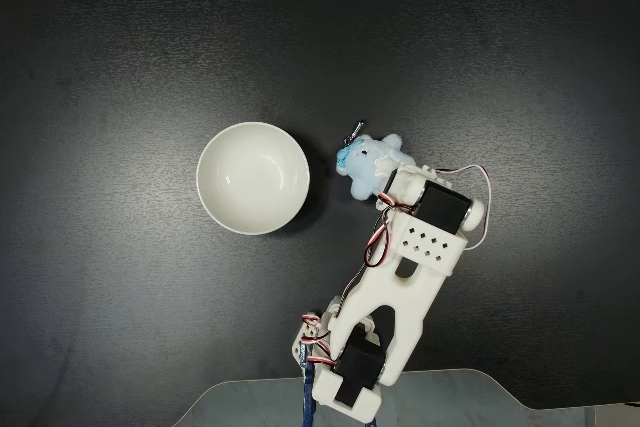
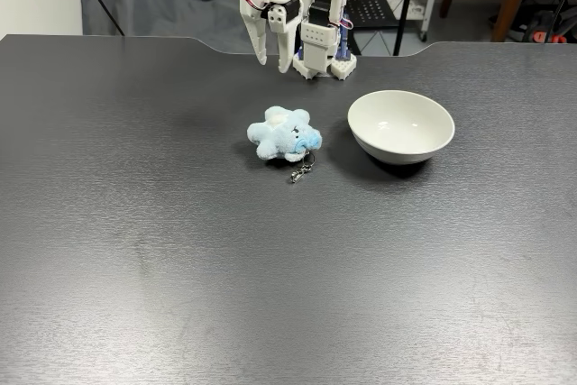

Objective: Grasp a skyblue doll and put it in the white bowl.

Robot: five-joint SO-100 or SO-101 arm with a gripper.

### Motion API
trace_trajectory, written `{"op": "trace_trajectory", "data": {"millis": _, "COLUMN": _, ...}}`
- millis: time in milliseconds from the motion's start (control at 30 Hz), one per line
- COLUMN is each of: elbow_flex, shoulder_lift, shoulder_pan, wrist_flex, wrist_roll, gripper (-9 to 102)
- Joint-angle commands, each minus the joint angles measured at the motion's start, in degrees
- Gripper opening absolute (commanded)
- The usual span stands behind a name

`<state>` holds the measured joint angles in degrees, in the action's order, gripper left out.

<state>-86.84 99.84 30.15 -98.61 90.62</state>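
Note:
The skyblue doll (image 1: 370,160) (image 2: 284,133) lies on the black table, its white star up and its metal clip (image 2: 300,171) resting on the table beside it. Beside it stands the white bowl (image 1: 253,177) (image 2: 401,123), upright, with nothing in it and a small gap between the two. My gripper (image 2: 273,62) hangs in the air above and behind the doll, fingers pointing down and apart, holding nothing. In the fixed view from above, the white wrist (image 1: 425,222) covers the doll's lower right edge and hides the fingertips.
The arm's base (image 1: 350,382) (image 2: 325,56) stands at the table edge on a clear plate (image 1: 450,397). Wide bare table (image 2: 270,286) surrounds the doll and bowl. Beyond the table are furniture legs and cables (image 2: 541,6).

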Motion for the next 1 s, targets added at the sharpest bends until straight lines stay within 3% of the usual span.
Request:
{"op": "trace_trajectory", "data": {"millis": 0, "elbow_flex": 1.3, "shoulder_lift": 2.5, "shoulder_pan": 1.8, "wrist_flex": -2.4, "wrist_roll": 0.1, "gripper": 41}}
{"op": "trace_trajectory", "data": {"millis": 133, "elbow_flex": 1.3, "shoulder_lift": 2.5, "shoulder_pan": 1.9, "wrist_flex": -2.2, "wrist_roll": 0.2, "gripper": 50}}
{"op": "trace_trajectory", "data": {"millis": 300, "elbow_flex": 1.3, "shoulder_lift": 1.8, "shoulder_pan": 1.7, "wrist_flex": -0.2, "wrist_roll": 1.1, "gripper": 52}}
{"op": "trace_trajectory", "data": {"millis": 633, "elbow_flex": 0.4, "shoulder_lift": 1.6, "shoulder_pan": 0.3, "wrist_flex": 19.9, "wrist_roll": 0.3, "gripper": 52}}
{"op": "trace_trajectory", "data": {"millis": 967, "elbow_flex": -6.2, "shoulder_lift": 1.5, "shoulder_pan": -0.1, "wrist_flex": 20.0, "wrist_roll": 1.1, "gripper": 52}}
